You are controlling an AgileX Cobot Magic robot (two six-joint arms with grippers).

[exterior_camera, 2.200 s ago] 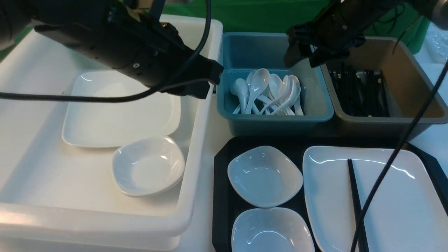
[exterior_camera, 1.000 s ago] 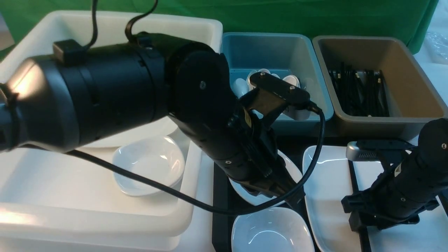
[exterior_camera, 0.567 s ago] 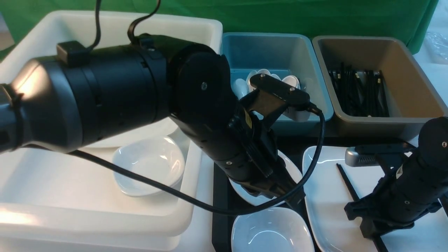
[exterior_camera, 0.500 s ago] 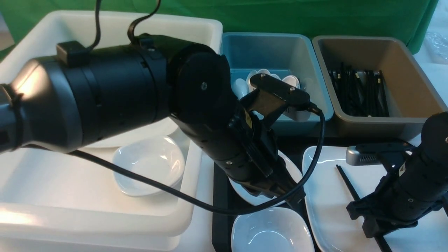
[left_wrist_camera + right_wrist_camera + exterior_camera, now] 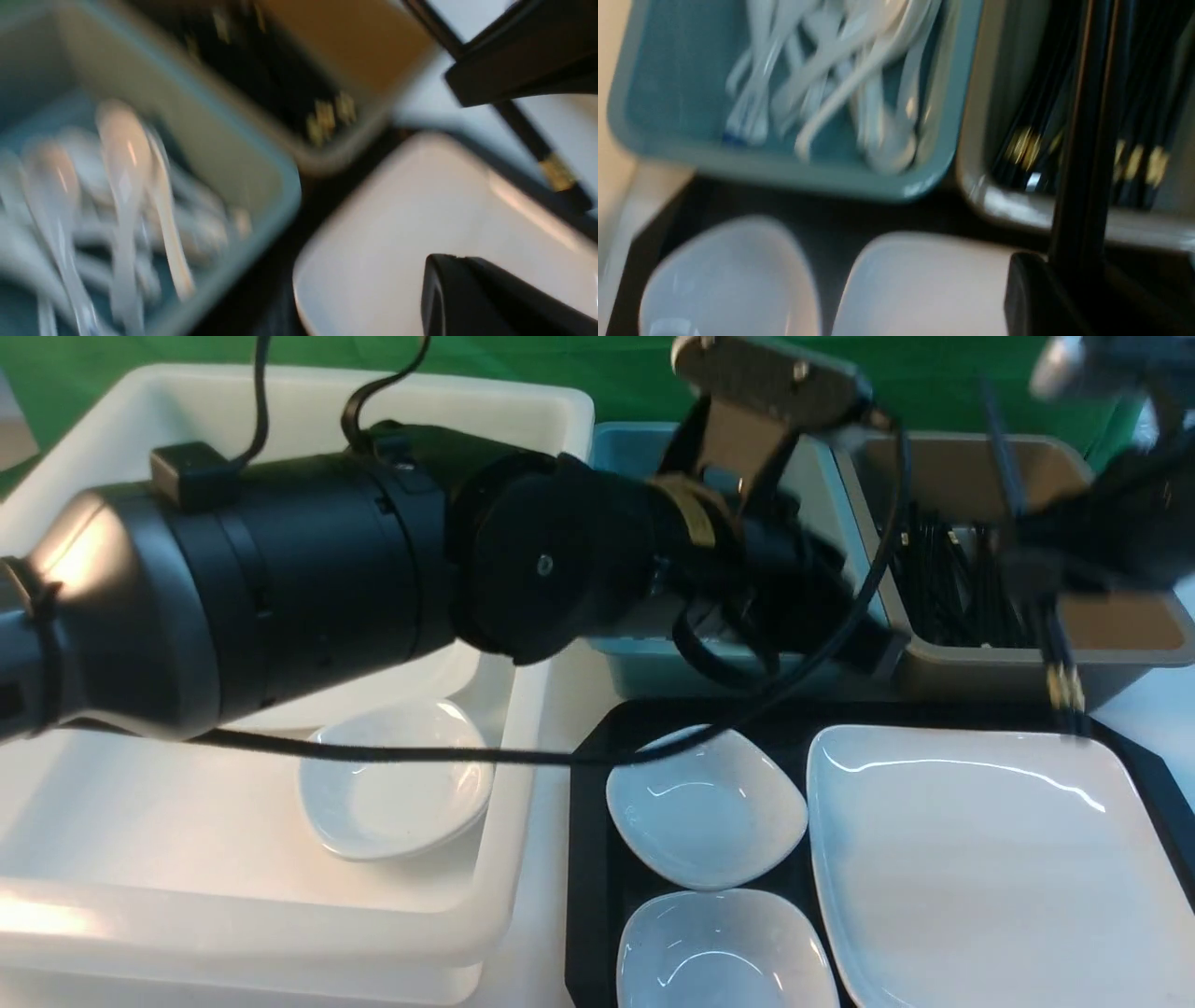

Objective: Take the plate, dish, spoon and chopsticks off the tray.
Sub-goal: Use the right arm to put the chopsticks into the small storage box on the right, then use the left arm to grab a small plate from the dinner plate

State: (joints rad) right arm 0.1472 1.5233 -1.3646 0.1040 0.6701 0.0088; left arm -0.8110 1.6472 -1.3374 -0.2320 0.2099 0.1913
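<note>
The white plate point(image 5: 980, 868) lies bare on the black tray point(image 5: 586, 859), beside two small white dishes point(image 5: 707, 817) point(image 5: 724, 947). My right gripper point(image 5: 1050, 565) is raised over the brown tub's front edge, shut on the black chopsticks point(image 5: 1060, 644), which hang down with their gold-banded ends just above the tray's far rim. In the right wrist view the chopsticks point(image 5: 1083, 163) rise from the gripper point(image 5: 1064, 280). My left gripper point(image 5: 882, 653) is shut and empty, near the brown tub's front left corner, above the plate point(image 5: 397, 224). Spoons point(image 5: 859, 84) show only in the blue tub.
A big white tub point(image 5: 280, 915) on the left holds a plate and a small bowl. The blue tub point(image 5: 644, 667) of spoons and the brown tub point(image 5: 1120, 523) of several black chopsticks stand behind the tray. My left arm crosses in front of the blue tub.
The right gripper closed on the chopsticks and lifted them off the plate to the brown tub. The left arm rose from the far dish and swung toward the tubs; the dish stayed.
</note>
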